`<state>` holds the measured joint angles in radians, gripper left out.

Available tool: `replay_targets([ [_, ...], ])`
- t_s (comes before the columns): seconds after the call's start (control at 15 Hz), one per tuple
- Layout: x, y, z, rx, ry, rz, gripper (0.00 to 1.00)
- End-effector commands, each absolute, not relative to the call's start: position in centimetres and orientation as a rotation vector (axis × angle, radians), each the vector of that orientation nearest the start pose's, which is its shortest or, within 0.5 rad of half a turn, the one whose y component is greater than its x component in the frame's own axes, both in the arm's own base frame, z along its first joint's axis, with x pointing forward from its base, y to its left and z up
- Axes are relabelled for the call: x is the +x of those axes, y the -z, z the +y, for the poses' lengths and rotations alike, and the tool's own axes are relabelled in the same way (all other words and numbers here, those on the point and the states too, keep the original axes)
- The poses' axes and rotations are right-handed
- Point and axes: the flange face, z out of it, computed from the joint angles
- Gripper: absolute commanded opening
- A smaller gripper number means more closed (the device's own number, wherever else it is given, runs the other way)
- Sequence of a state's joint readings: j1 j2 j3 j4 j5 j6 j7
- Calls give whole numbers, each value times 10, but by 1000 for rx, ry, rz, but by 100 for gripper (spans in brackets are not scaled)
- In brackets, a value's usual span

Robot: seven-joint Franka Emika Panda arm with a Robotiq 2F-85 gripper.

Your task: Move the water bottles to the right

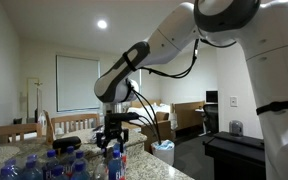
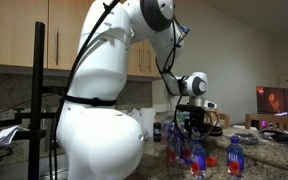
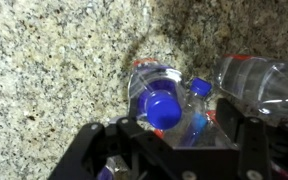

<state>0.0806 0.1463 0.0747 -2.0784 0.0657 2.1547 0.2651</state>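
- Wrist view: the pincer (image 3: 174, 145) is spread wide and holds nothing; its dark fingers (image 3: 96, 150) frame the bottom of the picture
- The water bottles (image 3: 184, 100) stand on a speckled stone counter (image 3: 54, 70)
- The nearest bottle (image 3: 164, 108) points its blue cap straight up at the camera. A second bottle (image 3: 199, 88) is just beside it or touching, I cannot tell which
- A third bottle (image 3: 259, 80) is off to one side and looks tilted or lying, though I am not sure of that
- The nearest bottle sits below the pincer, close to the left finger, with a clear gap only on the right and no contact visible
- In both exterior views the pincer (image 1: 114, 138) (image 2: 189, 128) hangs pointing down over the group of bottles (image 1: 54, 165) (image 2: 199, 158), with its fingertips down at cap level
- Handling, as a judgement: the bottles are small, of thin clear plastic, and light to moderate in weight if full. The walls will give under a hard squeeze and the label is smooth, so slip is possible
- They are tall, narrow and closely packed, so a bottle could tip easily and a finger could knock its neighbours
- Best hold is probably around the body at the label or just under the shoulder, with the fingers going into the free gaps; the cap is a poor place to grip
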Motion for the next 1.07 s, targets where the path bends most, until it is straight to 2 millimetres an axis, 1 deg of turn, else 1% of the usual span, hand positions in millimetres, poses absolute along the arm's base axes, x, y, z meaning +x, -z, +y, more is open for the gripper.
replay_targets([
  [0.0, 549, -356, 78, -3057, -120, 253, 49],
  [0.13, 550, -355, 77, -3056, -120, 258, 35],
  [0.4, 549, -355, 82, -3066, -134, 225, 11],
  [0.67, 542, -363, 83, -3072, -159, 245, 10],
  [0.8, 534, -372, 80, -3076, -174, 273, 10],
  [0.93, 523, -387, 76, -3076, -171, 297, 10],
  [1.0, 515, -400, 74, -3072, -143, 312, 10],
])
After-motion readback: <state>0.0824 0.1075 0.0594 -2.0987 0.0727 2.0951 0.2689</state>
